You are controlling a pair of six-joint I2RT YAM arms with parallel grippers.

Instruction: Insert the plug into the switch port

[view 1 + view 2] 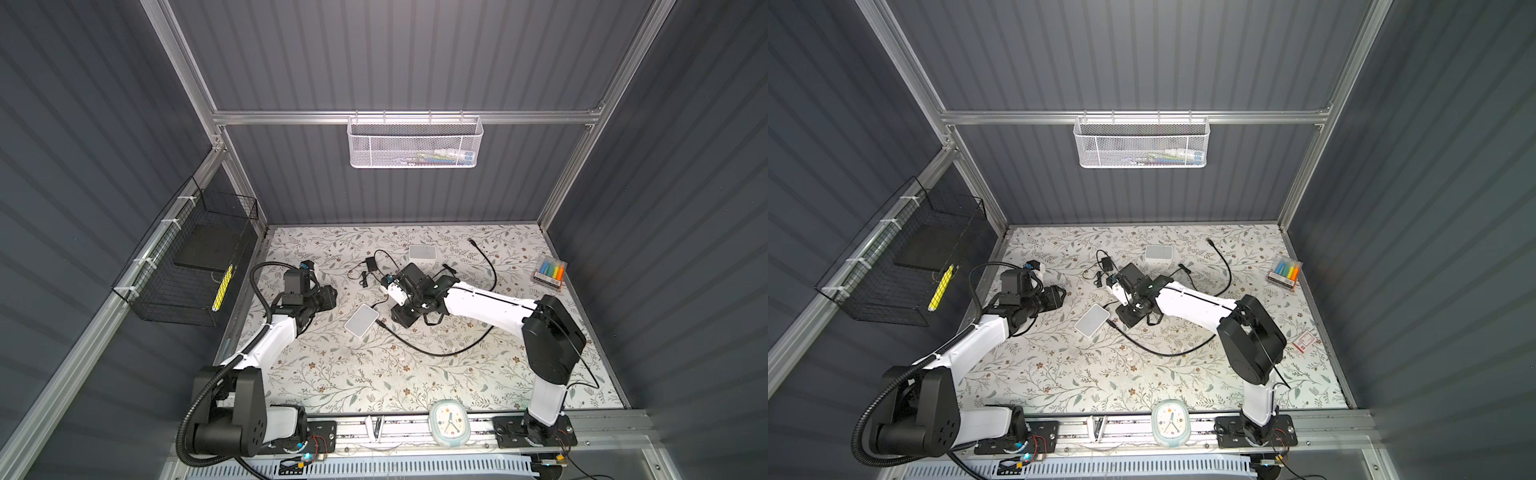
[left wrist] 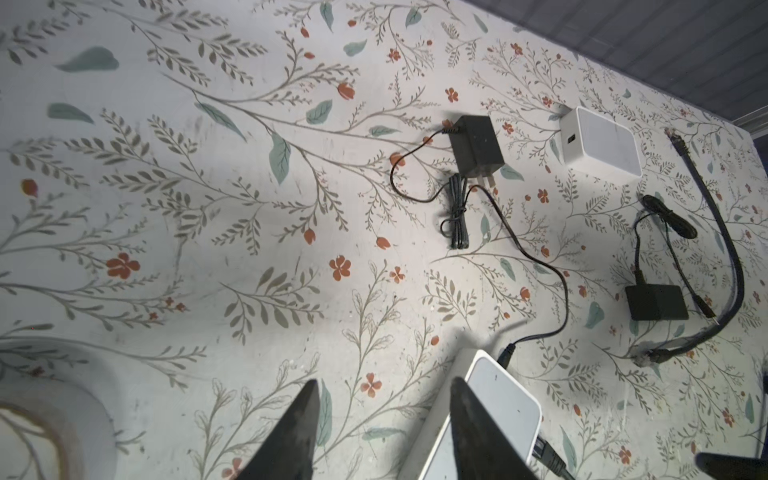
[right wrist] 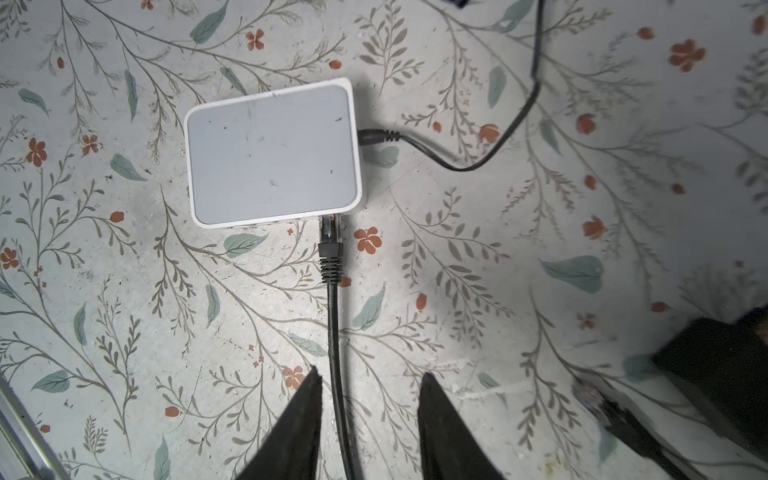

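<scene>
Right wrist view: a white network switch [image 3: 272, 153] is seen lying flat on the floral-patterned table [image 3: 124, 332], with a black Ethernet plug [image 3: 330, 232] entered into a port on one side face. The plug does not appear fully seated, though the port itself is hidden beneath the casing's rim. The black Ethernet cable [image 3: 336, 332] is led straight away from the plug and is passed between the fingers of the right gripper [image 3: 370, 374], whose jaws are held apart; the cable is close beside one finger and is not clamped. A round power connector [image 3: 374, 137] is plugged into the adjoining side of the switch. In the left wrist view the left gripper [image 2: 384, 380] is likewise seen parted, with bare table and part of the switch between its fingers. One finger is overlapped with the switch's edge in the picture, and whether it touches cannot be told. In both top views the switch is found near the middle of the table, somewhat toward the left edge, between the two grippers. A second white switch [image 1: 422, 252] is placed near the far edge, a black power adapter [image 1: 369, 263] is seen near it, further from the right edge, and a pack of coloured markers [image 1: 549, 272] is set against the right edge.
</scene>
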